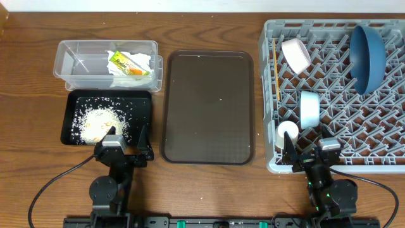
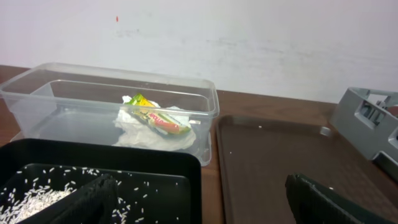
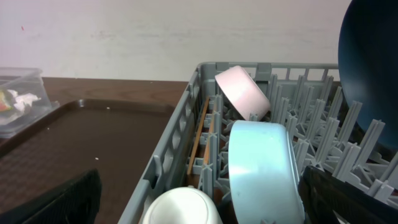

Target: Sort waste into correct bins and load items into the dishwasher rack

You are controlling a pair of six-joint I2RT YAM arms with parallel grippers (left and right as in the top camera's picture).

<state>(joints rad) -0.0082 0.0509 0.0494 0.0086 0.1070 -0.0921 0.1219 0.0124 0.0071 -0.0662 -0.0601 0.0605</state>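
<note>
The grey dishwasher rack [image 1: 380,136] at the right holds the dark blue bowl [image 1: 368,56], cream bowl [image 1: 295,54], light blue bowl [image 1: 309,107], white cup [image 1: 287,132] and chopsticks [image 1: 276,69]. The clear tub [image 1: 79,63] holds white napkins [image 1: 140,61] and the yellow-green wrapper [image 1: 123,63]. The black tray [image 1: 142,104] holds rice scraps [image 1: 98,123]. My left gripper [image 1: 124,140] is open and empty over the black tray's near right corner. My right gripper [image 1: 310,152] is open and empty at the rack's near left corner, by the cup [image 3: 183,208].
The large dark brown serving tray [image 1: 207,104] lies between the bins and the rack, with a few crumbs on it. It also shows in the left wrist view [image 2: 280,162]. Bare wooden table lies along the front.
</note>
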